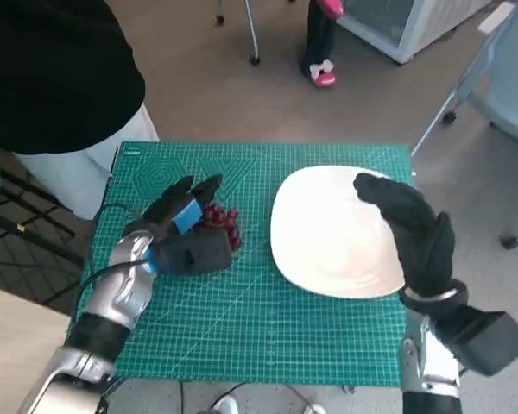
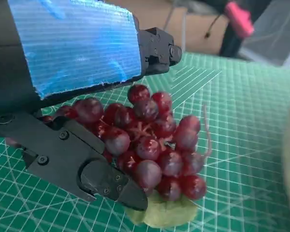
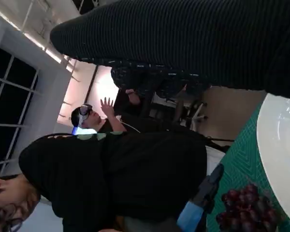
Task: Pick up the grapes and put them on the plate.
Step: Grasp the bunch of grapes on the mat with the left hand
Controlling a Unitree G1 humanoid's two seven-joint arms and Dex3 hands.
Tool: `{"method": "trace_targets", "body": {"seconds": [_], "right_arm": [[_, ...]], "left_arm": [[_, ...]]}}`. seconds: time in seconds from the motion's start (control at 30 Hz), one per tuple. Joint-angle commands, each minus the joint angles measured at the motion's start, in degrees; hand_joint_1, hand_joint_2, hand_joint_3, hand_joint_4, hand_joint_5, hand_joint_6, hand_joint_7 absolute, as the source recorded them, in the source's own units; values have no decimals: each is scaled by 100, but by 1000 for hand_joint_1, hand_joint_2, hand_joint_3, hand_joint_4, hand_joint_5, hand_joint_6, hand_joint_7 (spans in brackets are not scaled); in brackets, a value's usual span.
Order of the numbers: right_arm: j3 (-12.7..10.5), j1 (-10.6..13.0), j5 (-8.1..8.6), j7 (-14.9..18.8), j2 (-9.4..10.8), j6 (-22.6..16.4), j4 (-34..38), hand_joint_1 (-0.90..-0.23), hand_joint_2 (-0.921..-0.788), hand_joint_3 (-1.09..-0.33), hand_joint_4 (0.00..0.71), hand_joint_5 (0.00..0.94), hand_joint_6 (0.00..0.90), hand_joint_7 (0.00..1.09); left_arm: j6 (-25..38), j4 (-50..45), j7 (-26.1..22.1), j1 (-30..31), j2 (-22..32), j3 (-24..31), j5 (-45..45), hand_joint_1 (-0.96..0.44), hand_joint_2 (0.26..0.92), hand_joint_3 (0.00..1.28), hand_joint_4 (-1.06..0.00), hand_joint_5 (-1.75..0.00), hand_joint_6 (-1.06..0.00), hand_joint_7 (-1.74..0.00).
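Observation:
A bunch of dark red grapes (image 1: 224, 226) (image 2: 154, 145) (image 3: 246, 209) lies on the green cutting mat (image 1: 242, 328), left of the white plate (image 1: 328, 233) (image 3: 280, 140). A pale green piece (image 2: 162, 217) shows under the bunch. My left hand (image 1: 186, 235) (image 2: 72, 53) reaches over the grapes from the left. One of its fingers (image 2: 157, 48) passes over the top of the bunch and its thumb (image 2: 87, 166) lies against the near side. The bunch still rests on the mat. My gloved right hand (image 1: 407, 226) (image 3: 193, 43) lies over the plate's right rim and holds nothing.
A person in black top and pale trousers (image 1: 60, 95) stands close at the mat's far left corner. Another person's pink shoes (image 1: 321, 73) and chair legs (image 1: 252, 34) are on the floor beyond. The table's right edge is just past the plate.

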Motion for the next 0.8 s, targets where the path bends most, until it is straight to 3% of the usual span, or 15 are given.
{"method": "trace_targets", "body": {"seconds": [0.03, 0.3, 0.8], "right_arm": [[-22, 69, -35, -28, -9, 26, 79, -635, -921, -862, 368, 1, 6, 391], [-56, 44, 7, 16, -42, 20, 124, -631, -921, -864, 369, 1, -1, 403], [-74, 55, 29, 33, -57, 30, 109, -631, -921, -865, 370, 1, -1, 406]], "left_arm": [[4, 309, 128, -250, -64, -105, -25, -404, 704, 2, 1, 1, -98, -1], [503, 2268, 79, -1078, -565, -418, 8, -375, 708, 2, 1, 1, -88, 0], [82, 3110, 203, -1336, -638, -590, -159, -348, 700, 0, 1, 1, -93, -7]]}}
